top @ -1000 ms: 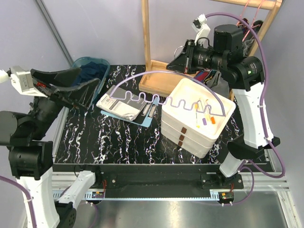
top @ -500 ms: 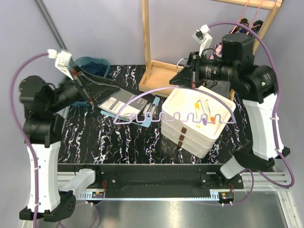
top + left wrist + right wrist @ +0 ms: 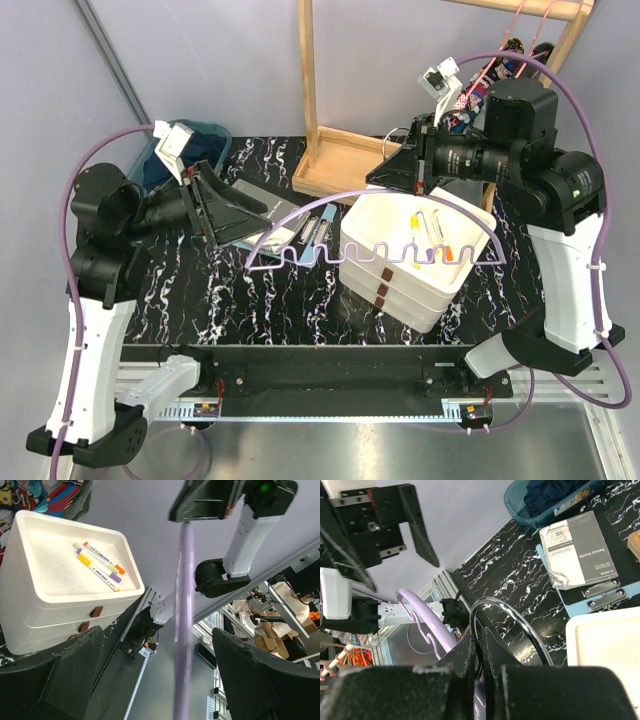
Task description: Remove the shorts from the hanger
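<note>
navy shorts point(image 3: 552, 492) in bin point(image 3: 540, 516): right wrist | graffiti shorts point(image 3: 45, 495): left wrist

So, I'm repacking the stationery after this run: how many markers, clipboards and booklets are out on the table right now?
Markers, in the white tray: 3
Clipboard: 1
Booklet, lying on the clipboard: 1
Total: 5
</note>
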